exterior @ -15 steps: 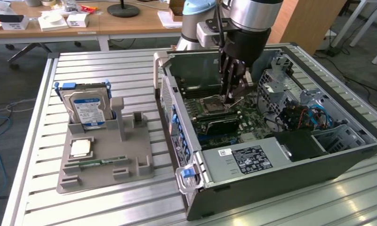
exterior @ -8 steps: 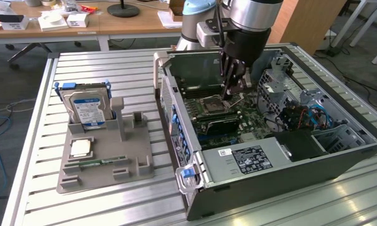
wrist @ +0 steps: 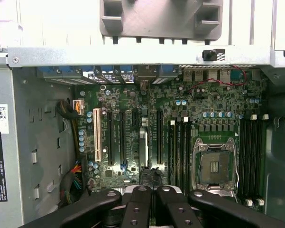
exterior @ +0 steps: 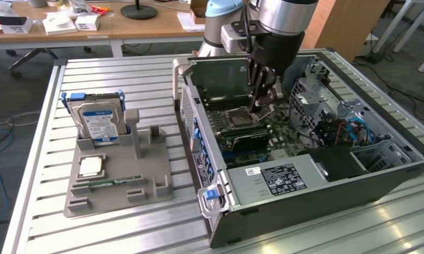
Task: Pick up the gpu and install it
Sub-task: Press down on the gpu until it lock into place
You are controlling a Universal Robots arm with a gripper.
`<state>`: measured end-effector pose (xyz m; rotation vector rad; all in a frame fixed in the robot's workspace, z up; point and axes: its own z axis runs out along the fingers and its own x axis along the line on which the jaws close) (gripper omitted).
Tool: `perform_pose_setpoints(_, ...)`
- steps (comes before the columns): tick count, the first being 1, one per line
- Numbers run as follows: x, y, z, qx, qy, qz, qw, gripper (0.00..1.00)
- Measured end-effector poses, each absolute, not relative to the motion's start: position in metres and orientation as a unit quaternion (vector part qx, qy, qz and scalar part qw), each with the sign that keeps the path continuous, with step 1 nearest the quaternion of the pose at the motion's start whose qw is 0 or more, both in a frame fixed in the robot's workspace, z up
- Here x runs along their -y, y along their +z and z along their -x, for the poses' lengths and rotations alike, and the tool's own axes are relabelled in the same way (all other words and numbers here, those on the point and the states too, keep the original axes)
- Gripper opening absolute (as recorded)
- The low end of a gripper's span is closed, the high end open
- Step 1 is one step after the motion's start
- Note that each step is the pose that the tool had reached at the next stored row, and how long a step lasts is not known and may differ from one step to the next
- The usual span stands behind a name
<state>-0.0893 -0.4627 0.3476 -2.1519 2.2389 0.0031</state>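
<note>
- Where the open computer case (exterior: 325,193) lies on its side on the slatted table (exterior: 127,74), the gripper (exterior: 260,110) hangs down inside it, over the motherboard (wrist: 218,104).
- Its jaws are fully shut, leaving no gap; the black fingers (wrist: 137,202) sit side by side in the wrist view.
- Nothing can be seen clamped between them. In the exterior view the fingertips stand a little above the gpu (exterior: 251,139), apart from it.
- That card stands upright in an expansion slot on the motherboard, black face towards the exterior view's camera.
- From the wrist it is edge-on (wrist: 142,147), a thin dark blade between two long black slots, running out from just ahead of the gripper (wrist: 151,190).
- An empty CPU socket (wrist: 215,166) lies beside the slots, with the RAM slots between it and the card.
- At the exterior view's left, well apart from the case, a grey fixture (exterior: 148,185) holds a hard drive (exterior: 99,124) on edge and a green RAM stick (exterior: 116,181) lying low.
</note>
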Motion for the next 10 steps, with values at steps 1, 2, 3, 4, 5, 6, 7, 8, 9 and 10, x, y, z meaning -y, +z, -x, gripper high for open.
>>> perform_pose_setpoints(1,0.4627,0.3475,0.0904,-0.721,0.001,0.693,0.018,0.10)
perform_pose_setpoints(2,0.4626,0.3474,0.0920,-0.721,0.001,0.693,0.018,0.10)
perform_pose_setpoints(3,0.4625,0.3473,0.0940,-0.721,0.001,0.693,0.018,0.10)
perform_pose_setpoints(4,0.4622,0.3471,0.0960,-0.721,0.001,0.693,0.018,0.10)
perform_pose_setpoints(5,0.4620,0.3471,0.0976,-0.721,0.001,0.693,0.018,0.10)
perform_pose_setpoints(6,0.4617,0.3470,0.0990,-0.721,0.001,0.693,0.018,0.10)
perform_pose_setpoints(7,0.4615,0.3470,0.1000,-0.721,0.001,0.693,0.018,0.10)
perform_pose_setpoints(8,0.4615,0.3469,0.1001,-0.721,0.001,0.693,0.018,0.10)
perform_pose_setpoints(9,0.4615,0.3469,0.1001,-0.721,0.001,0.693,0.018,0.10)
perform_pose_setpoints(10,0.4615,0.3469,0.1001,-0.721,0.001,0.693,0.018,0.10)
